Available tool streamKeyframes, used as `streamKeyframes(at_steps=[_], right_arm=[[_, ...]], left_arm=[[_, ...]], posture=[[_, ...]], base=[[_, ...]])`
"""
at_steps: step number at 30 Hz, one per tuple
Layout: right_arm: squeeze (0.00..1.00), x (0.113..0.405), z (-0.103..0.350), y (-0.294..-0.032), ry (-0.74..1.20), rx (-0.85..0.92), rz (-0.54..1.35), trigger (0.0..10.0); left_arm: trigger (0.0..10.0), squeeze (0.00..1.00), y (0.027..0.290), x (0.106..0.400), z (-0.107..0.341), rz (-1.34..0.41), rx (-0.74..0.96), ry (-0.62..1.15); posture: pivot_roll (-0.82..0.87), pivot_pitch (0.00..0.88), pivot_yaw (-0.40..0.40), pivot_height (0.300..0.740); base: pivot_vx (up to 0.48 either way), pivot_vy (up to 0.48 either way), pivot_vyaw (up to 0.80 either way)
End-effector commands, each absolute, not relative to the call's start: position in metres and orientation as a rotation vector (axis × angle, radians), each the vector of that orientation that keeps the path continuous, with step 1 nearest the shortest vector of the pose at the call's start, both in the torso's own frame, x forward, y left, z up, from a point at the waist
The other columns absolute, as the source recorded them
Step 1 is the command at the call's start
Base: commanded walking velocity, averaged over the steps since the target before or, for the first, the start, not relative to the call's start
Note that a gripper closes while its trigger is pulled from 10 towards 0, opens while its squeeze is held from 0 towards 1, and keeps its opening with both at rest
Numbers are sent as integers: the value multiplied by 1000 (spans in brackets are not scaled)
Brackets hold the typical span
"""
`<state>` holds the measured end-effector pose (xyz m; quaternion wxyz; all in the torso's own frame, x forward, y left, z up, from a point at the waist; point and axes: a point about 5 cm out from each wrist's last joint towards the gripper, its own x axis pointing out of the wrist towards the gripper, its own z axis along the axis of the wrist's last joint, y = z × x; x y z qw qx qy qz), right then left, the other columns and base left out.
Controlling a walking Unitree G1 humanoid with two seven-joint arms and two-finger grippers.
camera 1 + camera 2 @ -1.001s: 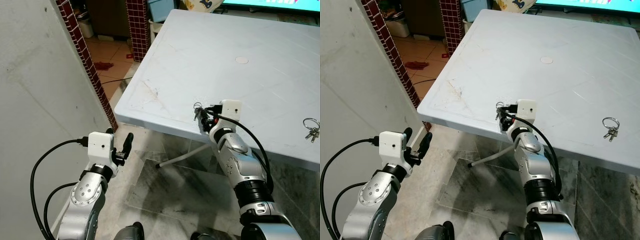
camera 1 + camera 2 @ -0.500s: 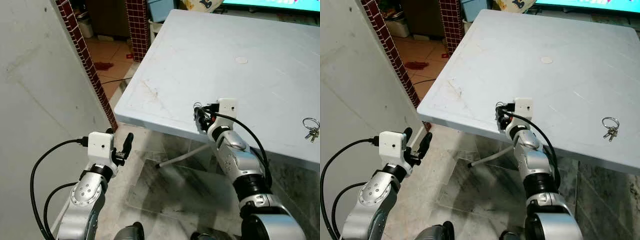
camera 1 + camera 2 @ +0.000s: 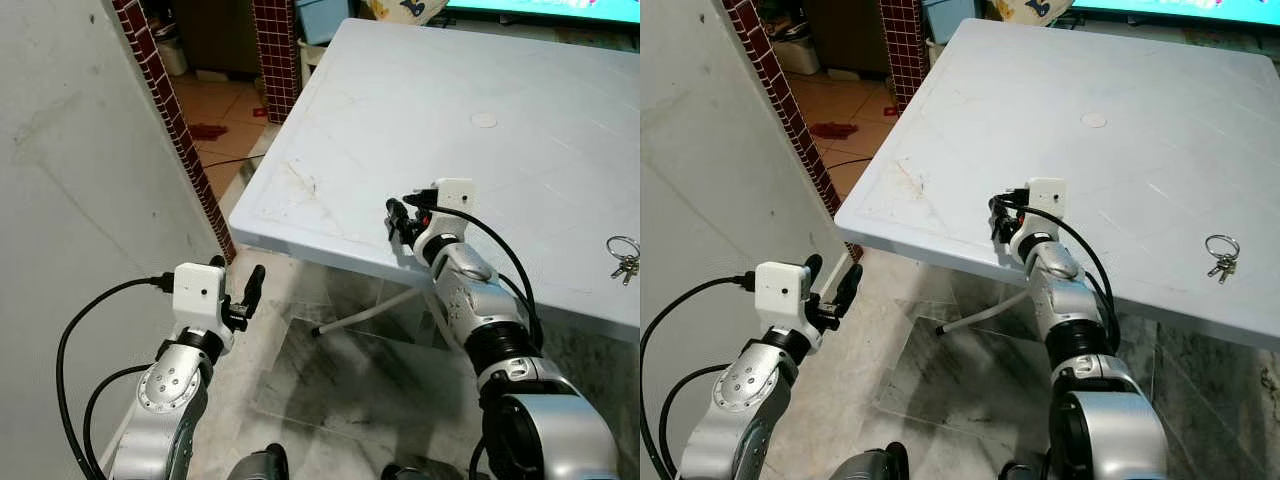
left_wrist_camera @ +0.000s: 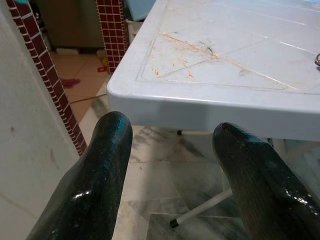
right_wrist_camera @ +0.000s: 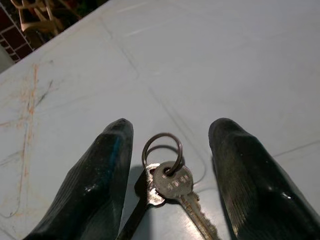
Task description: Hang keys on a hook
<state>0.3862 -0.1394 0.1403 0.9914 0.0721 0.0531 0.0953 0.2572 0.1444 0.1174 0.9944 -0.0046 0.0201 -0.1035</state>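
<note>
A small bunch of keys on a metal ring (image 5: 165,167) lies flat on the pale blue table (image 3: 400,100), close to its near edge. My right gripper (image 5: 170,131) (image 3: 399,217) is open, one finger on each side of the keys, low over the tabletop. A second bunch of keys on a ring (image 3: 623,256) lies far to the right on the same table. My left gripper (image 3: 238,272) (image 4: 170,131) is open and holds nothing, slightly above table height between the grey wall and the table's corner.
A grey wall (image 3: 70,200) with a dark red tiled edge (image 3: 170,120) stands close on the left. Under the table are a metal leg (image 3: 365,315) and a marble floor (image 3: 340,380). A small round mark (image 3: 483,120) sits mid-table.
My right wrist has shifted slightly farther over the table edge, with the fingers still around the keys. The left arm has barely moved.
</note>
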Motion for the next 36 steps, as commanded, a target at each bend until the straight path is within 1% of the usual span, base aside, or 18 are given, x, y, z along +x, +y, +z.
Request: streamKeyframes(at_steps=[1, 4, 13, 14, 15, 16, 17, 18, 28, 36], right_arm=[[0, 388, 141, -137, 111, 178, 200, 10000], [0, 389, 140, -135, 122, 204, 208, 10000], [0, 389, 136, -131, 143, 200, 208, 10000], [0, 388, 135, -130, 146, 202, 209, 7725], [0, 388, 134, -129, 147, 207, 214, 7725], [0, 388, 134, -129, 148, 209, 217, 4549], [0, 388, 134, -128, 149, 211, 220, 3098], [0, 388, 134, -127, 149, 213, 219, 0], [0, 388, 132, -123, 160, 251, 225, 0], [0, 386, 129, -126, 167, 260, 220, 0]], left_arm=[[10000, 0, 148, 254, 117, -196, 1, 50], [10000, 0, 148, 254, 117, -195, 0, 51], [10000, 0, 149, 252, 117, -192, 1, 53], [10000, 0, 149, 252, 117, -192, 1, 53], [10000, 0, 149, 252, 117, -192, 1, 54], [10000, 0, 149, 252, 117, -193, 1, 54], [10000, 0, 148, 252, 117, -193, 0, 54], [10000, 0, 148, 251, 117, -193, 0, 54], [10000, 0, 148, 251, 117, -194, 1, 55], [10000, 0, 148, 251, 117, -196, 0, 56]], posture=[[149, 168, 63, 740], [151, 170, 62, 740], [154, 173, 63, 740], [154, 173, 63, 740], [154, 174, 64, 740], [154, 174, 64, 740], [155, 173, 64, 740], [155, 174, 65, 740], [155, 178, 67, 740], [150, 182, 69, 740]], base=[[0, 0, 0], [0, 0, 0], [0, 0, 0], [0, 0, 0], [0, 0, 0], [0, 0, 0], [0, 0, 0], [0, 0, 0], [0, 0, 0], [0, 0, 0]])
